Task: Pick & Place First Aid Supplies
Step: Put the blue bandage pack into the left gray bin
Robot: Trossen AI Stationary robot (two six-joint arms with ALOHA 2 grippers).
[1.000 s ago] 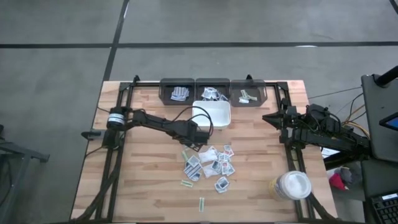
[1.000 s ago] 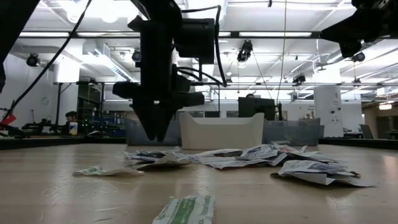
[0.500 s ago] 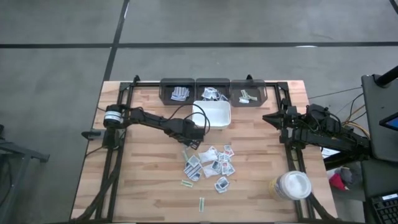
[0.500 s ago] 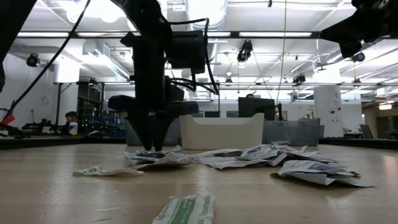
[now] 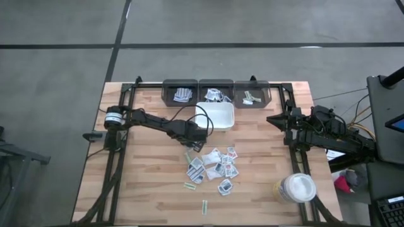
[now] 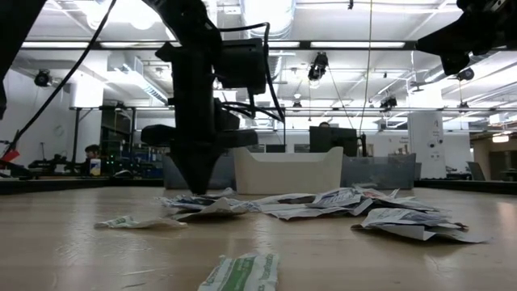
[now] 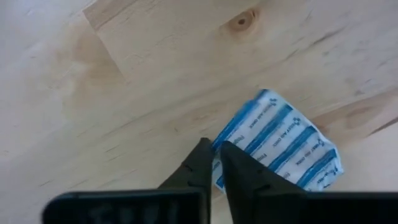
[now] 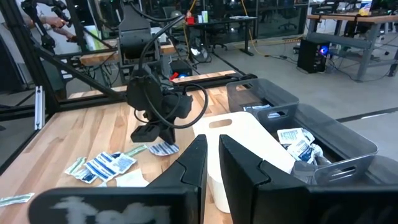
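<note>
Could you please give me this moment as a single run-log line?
left gripper: fingers closed on edge of blue-striped packet, on table | right gripper: parked at right edge | white tray: behind pile

Bare wood lies left of the packet pile [image 5: 212, 166]; the white tray [image 5: 219, 115] blocks behind.

Lighting: bright, even, from overhead ceiling fixtures [image 6: 145, 18], glaring white. Shadows soft. Near foreground packet [image 6: 241, 272] blurred; dark arm backlit in silhouette.
</note>
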